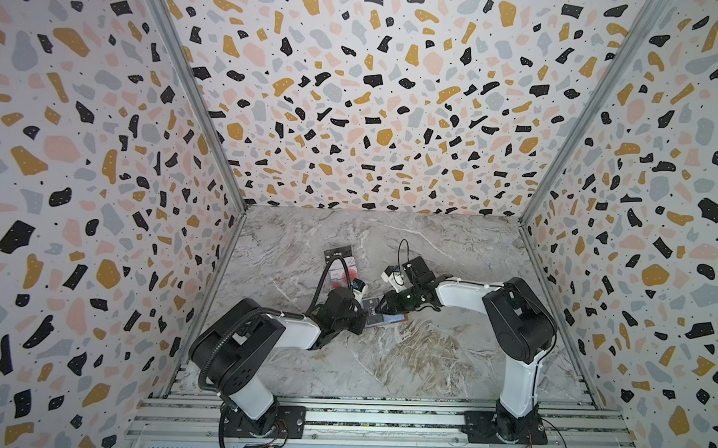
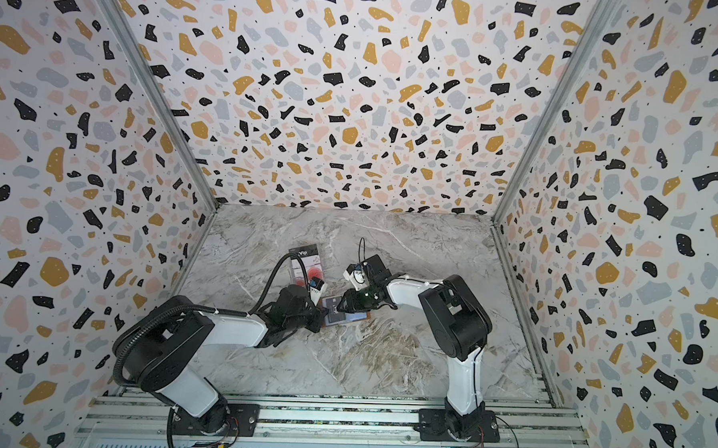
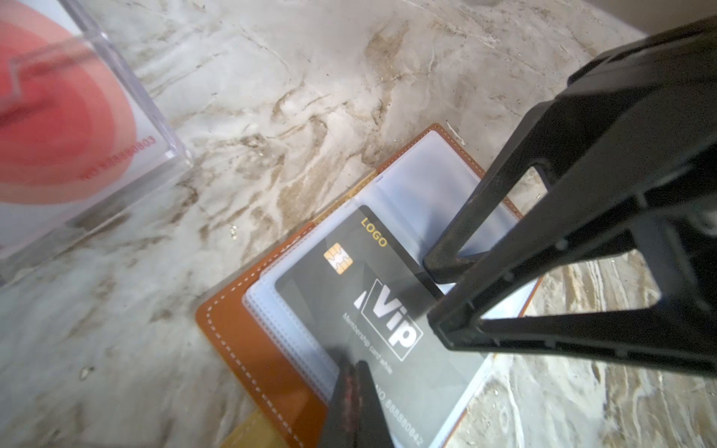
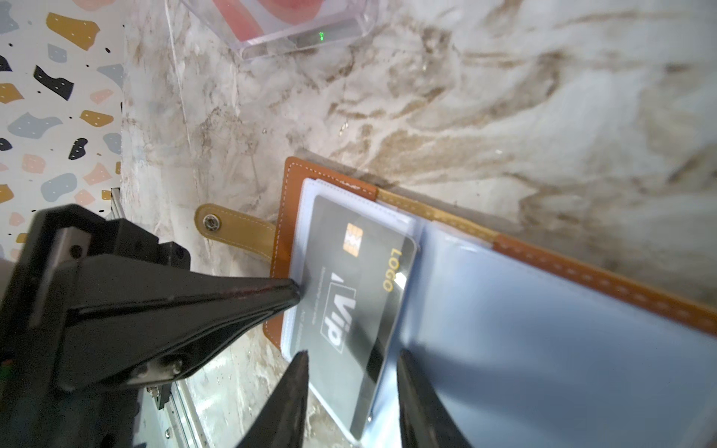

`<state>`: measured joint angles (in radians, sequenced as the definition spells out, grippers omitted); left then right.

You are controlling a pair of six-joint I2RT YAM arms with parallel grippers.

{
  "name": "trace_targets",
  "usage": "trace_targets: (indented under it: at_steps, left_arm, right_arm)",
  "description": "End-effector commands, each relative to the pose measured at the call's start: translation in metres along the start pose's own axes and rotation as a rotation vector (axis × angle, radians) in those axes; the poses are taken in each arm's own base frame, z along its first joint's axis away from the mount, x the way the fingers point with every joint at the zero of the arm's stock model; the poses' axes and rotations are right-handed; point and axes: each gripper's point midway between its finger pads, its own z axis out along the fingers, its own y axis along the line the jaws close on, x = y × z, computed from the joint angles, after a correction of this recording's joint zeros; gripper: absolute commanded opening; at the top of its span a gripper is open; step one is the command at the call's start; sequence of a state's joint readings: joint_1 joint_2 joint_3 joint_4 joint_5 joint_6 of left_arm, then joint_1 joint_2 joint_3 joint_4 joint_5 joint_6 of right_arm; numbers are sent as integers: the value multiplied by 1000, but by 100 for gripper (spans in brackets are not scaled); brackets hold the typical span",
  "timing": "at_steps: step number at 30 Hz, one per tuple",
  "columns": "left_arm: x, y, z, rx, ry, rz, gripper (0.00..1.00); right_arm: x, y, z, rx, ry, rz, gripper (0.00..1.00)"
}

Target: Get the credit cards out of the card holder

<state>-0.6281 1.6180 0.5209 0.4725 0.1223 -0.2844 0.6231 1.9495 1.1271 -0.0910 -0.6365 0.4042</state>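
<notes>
Top views, worktop: grey marbled slab (image 1: 405,360) across the lower middle of the frame, inside speckled walls.
Top views, card holder: tan booklet (image 1: 403,317) (image 2: 363,315) lying open and flat just below frame centre, between the tips of the left arm (image 1: 298,330) and the right arm (image 1: 462,298).
Top views, Vip card: dark rectangle (image 1: 372,313) (image 2: 333,313) on the holder's left half.
Top views, clear case: transparent box (image 1: 340,270) (image 2: 305,264) above and left of the holder, apart from it, with cards inside it.
Top views, jaws: both pairs meet over the holder; their gaps are too small to read here.

Left wrist view, card holder: stitched leather cover (image 3: 240,341) flat on the worktop (image 3: 271,77), with the Vip card (image 3: 368,294) face up among its sleeves.
Left wrist view, left jaws: together, tips pressed on the sleeve over the card's number end.
Left wrist view, right jaws: apart, one tip on the empty sleeve page, the other at the card's lettered face.
Left wrist view, clear case: beside the holder (image 3: 167,155), not touching it, holding a red-circle card (image 3: 58,116).

Right wrist view, card holder: open (image 4: 582,271), snap tab (image 4: 232,229) lying flat beyond the cover edge, bluish sleeves (image 4: 543,349) spread out.
Right wrist view, Vip card: its logo edge (image 4: 349,291) juts past the sleeve stack toward the spine.
Right wrist view, right jaws: apart, straddling the card's near end, not clamped.
Right wrist view, left jaws: together, tip touching the sleeve edge.
</notes>
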Motion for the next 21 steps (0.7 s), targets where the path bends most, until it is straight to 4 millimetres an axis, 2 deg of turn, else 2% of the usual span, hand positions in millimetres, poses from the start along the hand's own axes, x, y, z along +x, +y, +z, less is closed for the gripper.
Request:
trace_targets:
  at_steps: [1,10,16,21]
  left_arm:
    - [32,10,-1,-24,88,-15,0]
    - [38,12,0,-25,95,-16,0]
    - [41,13,1,-23,103,-18,0]
    - [42,13,1,-24,105,-20,0]
  right_arm:
    - [-1,4,4,-30,7,10,35]
    - [-7,22,-4,-162,-9,20,23]
    - [-10,26,-18,-273,-33,48,22]
    - [-6,30,-18,-340,-17,55,20]
